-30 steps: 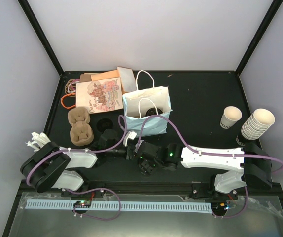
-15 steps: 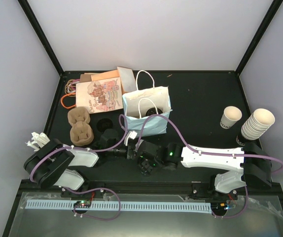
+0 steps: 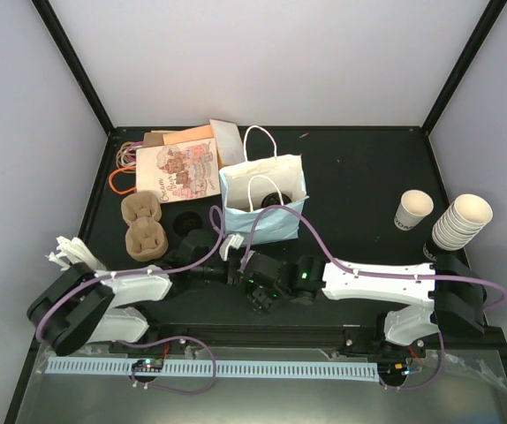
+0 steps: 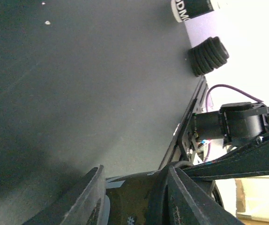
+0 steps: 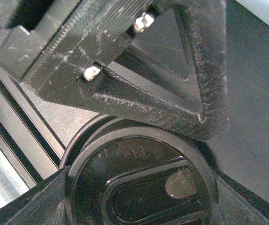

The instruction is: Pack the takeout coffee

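Right wrist view: the coffee (image 5: 141, 187) is seen low in the frame, clamped between the fingers (image 5: 36, 206) of the right gripper (image 3: 260, 299), with a black triangular part (image 5: 125, 61) overhanging it. From above it is hidden under both grippers, below the bag (image 3: 263, 208) on the black table (image 3: 359, 177), with pale walls (image 3: 280, 62) around. Whether the left gripper (image 3: 230, 268) is gripping anything cannot be told.

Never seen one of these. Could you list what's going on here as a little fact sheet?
Right hand: closed around the takeout coffee
Left hand: beside it, grip unclear
Paper bag: upright behind the hands, top open
Cup carrier: left of the bag
Spare cups: far right, a stack with a single cup next to it
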